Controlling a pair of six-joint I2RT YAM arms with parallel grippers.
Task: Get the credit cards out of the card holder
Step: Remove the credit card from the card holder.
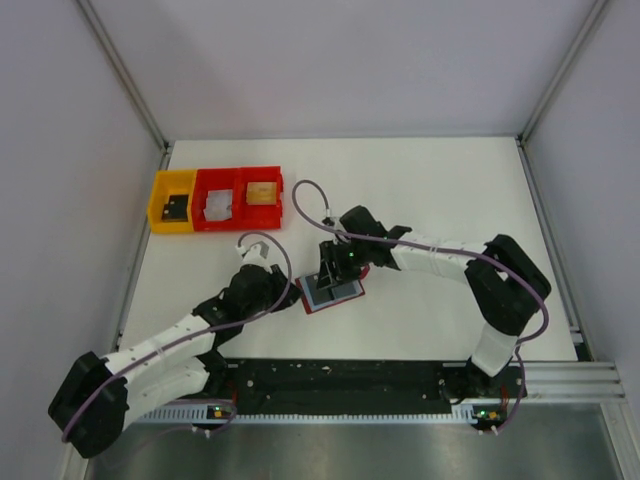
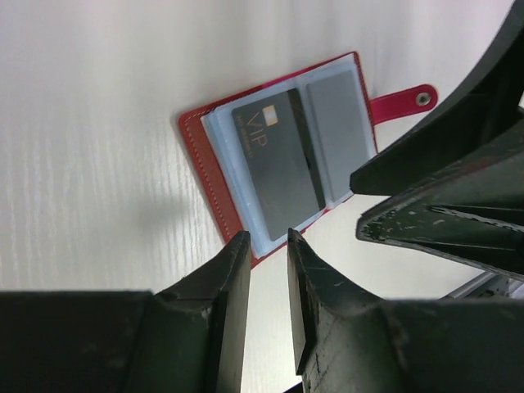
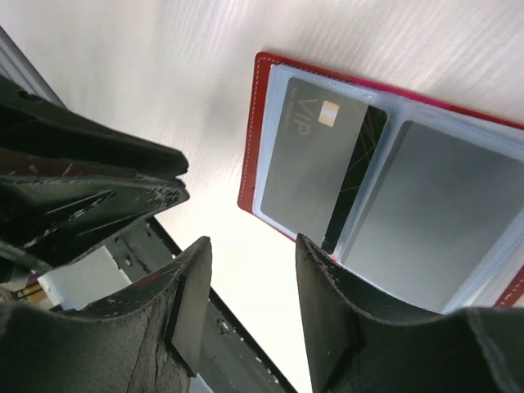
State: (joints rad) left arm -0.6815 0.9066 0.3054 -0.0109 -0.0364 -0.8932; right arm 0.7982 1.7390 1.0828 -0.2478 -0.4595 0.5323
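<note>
A small red folding card holder [image 1: 330, 294] lies open, inside face up, on the white tabletop [image 1: 430, 180]. It sits just below the middle of the top view, between the black ends of the two arms. Its pale grey-blue pockets hold the cards.

In the left wrist view the card holder sits in the upper middle of the frame, with a red snap tab [image 2: 408, 102] sticking out at its upper right. A dark grey card marked VIP [image 2: 270, 155] fills one pocket. A black band [image 3: 358, 168] shows along its edge in the right wrist view. A plain silvery grey card [image 2: 337, 127] fills the neighbouring pocket.

The left arm's fingers [image 2: 239, 270] stand at the lower middle of their frame with only a narrow gap between them, holding nothing. Their tips are just beside the card holder's corner; whether they touch it cannot be told. The right arm's fingers [image 3: 193, 295] are spread wider at the bottom of their frame and grip nothing.

At the upper left of the top view, a yellow plastic bin [image 1: 172, 203] and two red plastic bins [image 1: 242, 197] stand in a row, well apart from the card holder.
</note>
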